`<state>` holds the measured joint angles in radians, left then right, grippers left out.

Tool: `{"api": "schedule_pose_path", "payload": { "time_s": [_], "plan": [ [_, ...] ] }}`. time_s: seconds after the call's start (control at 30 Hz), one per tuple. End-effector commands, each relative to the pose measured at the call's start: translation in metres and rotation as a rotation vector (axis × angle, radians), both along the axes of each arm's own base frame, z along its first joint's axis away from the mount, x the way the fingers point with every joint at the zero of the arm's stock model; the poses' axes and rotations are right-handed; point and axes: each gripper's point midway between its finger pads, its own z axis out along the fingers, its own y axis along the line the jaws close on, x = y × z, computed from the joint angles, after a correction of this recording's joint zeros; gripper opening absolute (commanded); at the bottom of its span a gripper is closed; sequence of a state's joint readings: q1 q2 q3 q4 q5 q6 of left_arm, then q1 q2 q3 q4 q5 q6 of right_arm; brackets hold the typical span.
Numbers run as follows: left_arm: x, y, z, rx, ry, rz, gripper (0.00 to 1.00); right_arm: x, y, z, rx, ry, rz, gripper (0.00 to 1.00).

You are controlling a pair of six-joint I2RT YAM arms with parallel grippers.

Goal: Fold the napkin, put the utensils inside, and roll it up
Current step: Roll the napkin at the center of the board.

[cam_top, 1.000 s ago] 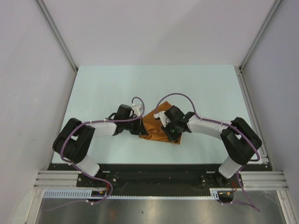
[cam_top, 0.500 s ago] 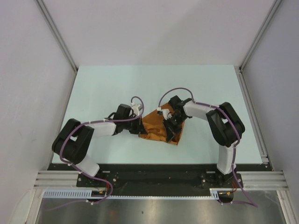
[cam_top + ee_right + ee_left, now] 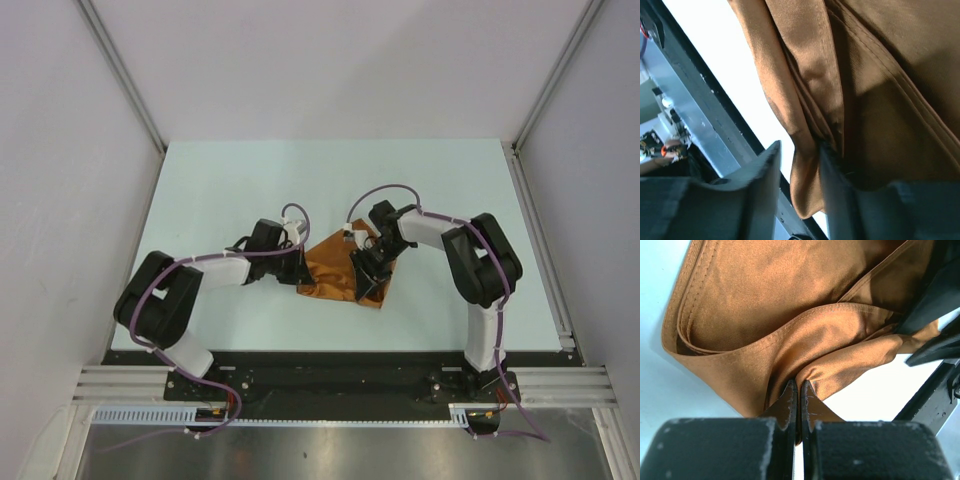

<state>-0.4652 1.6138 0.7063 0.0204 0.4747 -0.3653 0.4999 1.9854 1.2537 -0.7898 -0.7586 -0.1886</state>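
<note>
The rust-orange napkin (image 3: pixel 335 265) lies folded and bunched at the middle of the table, between my two grippers. My left gripper (image 3: pixel 300 272) pinches its left edge; in the left wrist view the jaws (image 3: pixel 799 386) are shut on a fold of the napkin (image 3: pixel 790 305). My right gripper (image 3: pixel 366 272) sits over the napkin's right side. In the right wrist view its gripper (image 3: pixel 800 149) is open, with a hanging fold of the napkin (image 3: pixel 880 75) between the fingers, resting against the right finger (image 3: pixel 832 170) and apart from the left one. The utensils are hidden.
The pale green table (image 3: pixel 220 190) extends around the napkin. A black rail (image 3: pixel 330 365) and the aluminium frame (image 3: pixel 330 385) run along its near edge. Upright frame posts (image 3: pixel 125 75) stand at the far corners.
My right gripper has opened from shut, letting go of the napkin fold, and its elbow has swung inward. The left gripper stays shut on the napkin, almost unmoved.
</note>
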Motion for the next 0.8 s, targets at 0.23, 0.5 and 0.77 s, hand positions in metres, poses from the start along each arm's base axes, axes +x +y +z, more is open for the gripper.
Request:
{"api": "schedule_pose_path", "payload": {
  "time_s": [0.23, 0.5, 0.77],
  "plan": [
    [0.008, 0.026, -0.027, 0.135, 0.036, 0.054, 0.0, 0.025, -0.01, 0.078, 0.064, -0.409, -0.133, 0.57],
    [0.006, 0.026, -0.033, 0.138, 0.069, 0.058, 0.0, -0.006, -0.016, 0.053, -0.09, -0.484, -0.075, 0.57],
    [0.006, 0.025, -0.032, 0.129, 0.067, 0.055, 0.0, 0.002, -0.014, 0.042, -0.178, -0.594, -0.069, 0.59]
  ]
}}
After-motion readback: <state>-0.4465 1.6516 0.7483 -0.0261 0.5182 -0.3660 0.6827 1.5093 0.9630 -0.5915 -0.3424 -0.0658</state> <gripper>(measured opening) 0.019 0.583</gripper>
